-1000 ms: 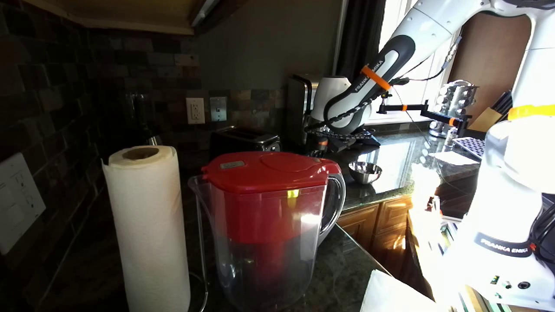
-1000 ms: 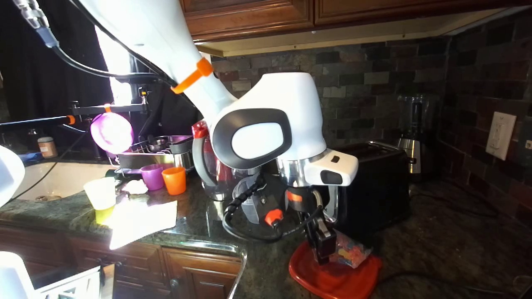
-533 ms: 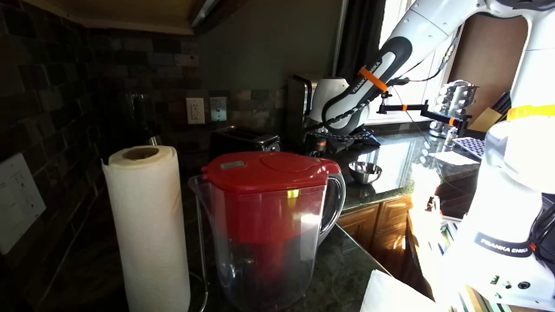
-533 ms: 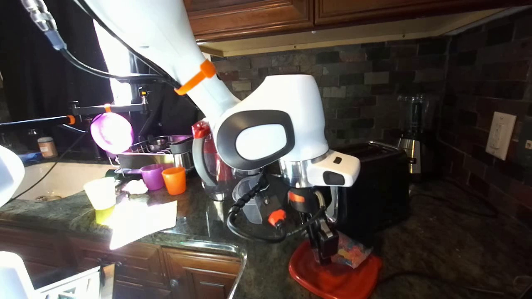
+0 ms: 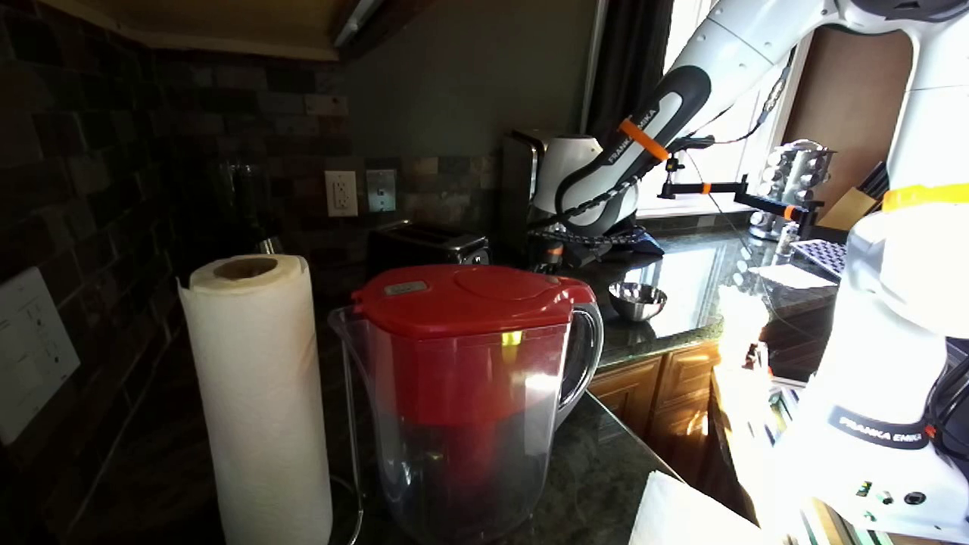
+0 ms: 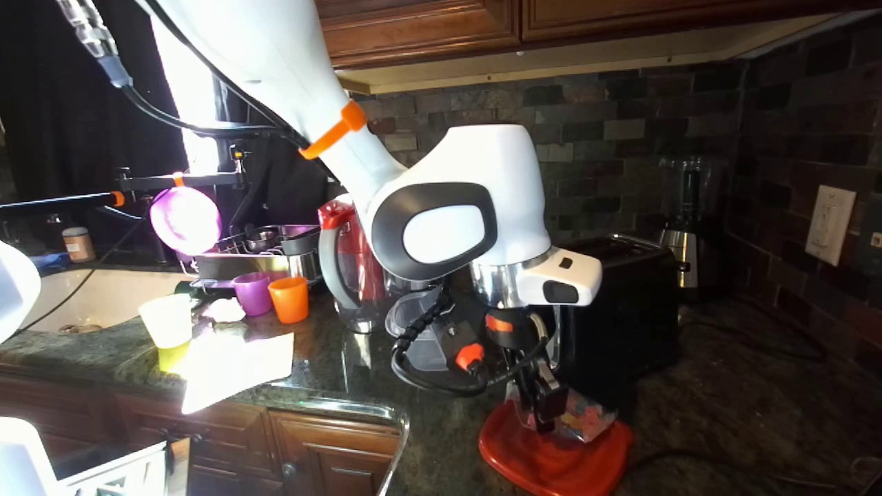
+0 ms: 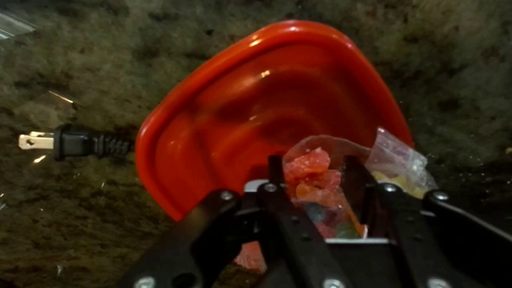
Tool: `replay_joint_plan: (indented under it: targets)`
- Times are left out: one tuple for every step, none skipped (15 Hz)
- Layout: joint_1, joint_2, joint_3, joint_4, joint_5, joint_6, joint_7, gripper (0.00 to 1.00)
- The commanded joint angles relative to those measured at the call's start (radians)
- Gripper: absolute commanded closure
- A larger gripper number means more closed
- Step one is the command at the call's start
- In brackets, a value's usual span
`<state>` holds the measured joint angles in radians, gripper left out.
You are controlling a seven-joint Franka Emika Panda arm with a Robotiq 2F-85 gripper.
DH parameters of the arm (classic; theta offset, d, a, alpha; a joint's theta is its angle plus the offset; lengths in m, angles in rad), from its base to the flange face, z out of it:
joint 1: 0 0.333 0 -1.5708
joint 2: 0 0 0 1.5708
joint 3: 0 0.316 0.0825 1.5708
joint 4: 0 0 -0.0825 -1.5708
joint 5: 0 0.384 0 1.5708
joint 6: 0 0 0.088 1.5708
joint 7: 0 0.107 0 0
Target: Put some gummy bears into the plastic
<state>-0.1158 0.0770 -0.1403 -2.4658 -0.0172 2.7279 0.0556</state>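
In the wrist view, red, orange and darker gummy bears [image 7: 314,162] lie in a torn clear bag [image 7: 394,154] at the dish's edge. My gripper [image 7: 313,159] stands partly open, one finger on either side of several gummies; a small gap shows by the right-hand finger [image 7: 354,176]. Most of the red plastic dish [image 7: 224,100] is bare. A loose-looking reddish piece [image 7: 251,257] shows beside the left linkage. In an exterior view, the gripper [image 6: 544,420] points down over the dish [image 6: 510,451], with the bag [image 6: 586,419] behind it. Whether the fingers press on the bag is hard to see.
A black plug [image 7: 76,142] lies beside the dish. The black toaster [image 6: 620,317] stands close behind the gripper. A clear lidded container [image 6: 420,344] and an orange cup [image 6: 289,300] are farther left. In an exterior view, a red-lidded pitcher [image 5: 469,363] stands before the arm, near a steel bowl [image 5: 637,301].
The arm and gripper have shifted a little to the right across the dish in an exterior view. More clear plastic shows left of the fingers. Dish and gummies look unmoved.
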Motion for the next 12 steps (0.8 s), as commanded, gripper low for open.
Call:
replay_joint_plan:
  targets:
    - [0.003, 0.031, 0.006, 0.016, -0.003, 0.020, 0.014, 0.71]
    - [0.003, 0.034, 0.006, 0.018, -0.005, 0.019, 0.015, 0.67]
    - [0.004, 0.035, 0.006, 0.020, -0.008, 0.018, 0.017, 0.68]
    - [0.004, 0.036, 0.005, 0.020, -0.012, 0.017, 0.020, 0.69]
    - [0.005, 0.037, 0.004, 0.021, -0.016, 0.016, 0.021, 0.70]
    - [0.006, 0.038, 0.003, 0.022, -0.022, 0.015, 0.024, 0.69]
    - [0.006, 0.039, 0.002, 0.023, -0.027, 0.014, 0.027, 0.71]
    - [0.006, 0.040, 0.001, 0.024, -0.030, 0.013, 0.028, 0.74]
    - [0.007, 0.041, 0.001, 0.025, -0.033, 0.012, 0.030, 0.74]
    - [0.007, 0.042, 0.000, 0.027, -0.035, 0.011, 0.031, 0.77]
    - [0.007, 0.043, 0.000, 0.028, -0.039, 0.010, 0.033, 0.76]
    - [0.008, 0.043, 0.000, 0.029, -0.042, 0.009, 0.035, 0.79]
